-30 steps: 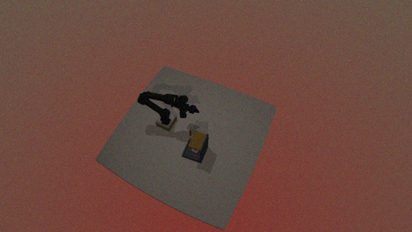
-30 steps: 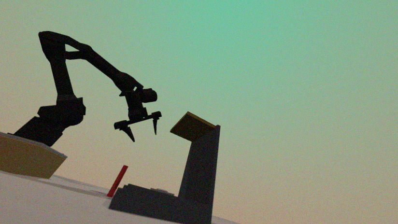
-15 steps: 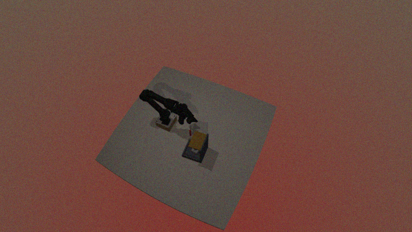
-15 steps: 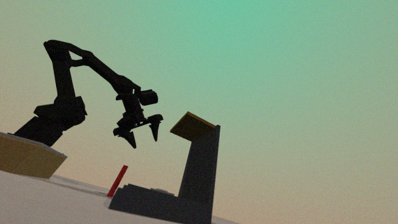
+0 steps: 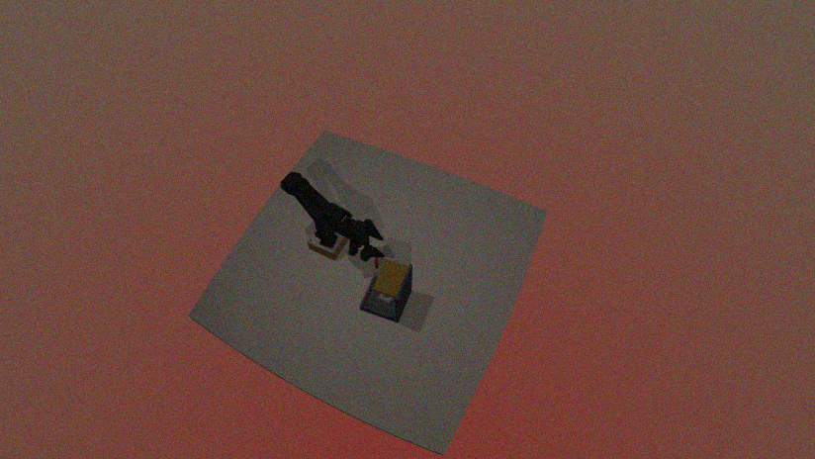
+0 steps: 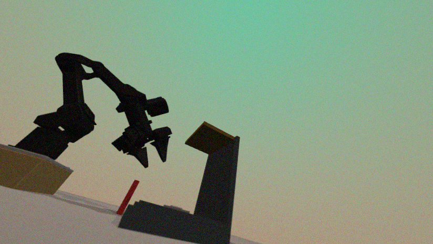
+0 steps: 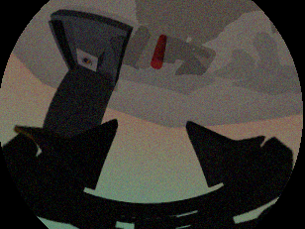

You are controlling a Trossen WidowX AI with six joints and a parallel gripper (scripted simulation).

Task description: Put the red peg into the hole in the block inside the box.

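Note:
The red peg (image 5: 376, 262) (image 6: 127, 196) (image 7: 158, 52) stands upright on the table beside the dark box (image 5: 404, 297) (image 6: 218, 181) (image 7: 76, 93). The yellow roof (image 5: 391, 277) (image 6: 210, 141) sticks out from the top of the back wall. The pale block (image 5: 386, 297) (image 6: 175, 207) (image 7: 87, 59) sits on the box floor; its hole shows as a dark spot in the wrist view. My gripper (image 5: 382, 246) (image 6: 155, 164) (image 7: 152, 123) is wide open and empty. It is tilted and hangs above the peg's height, outside the box. The peg is not between the fingers.
The arm's tan base block (image 6: 36, 172) stands on the table (image 5: 456, 256) on the side away from the box. The box's low rim lies close to the peg. Shadows of the arm and box fall on the table.

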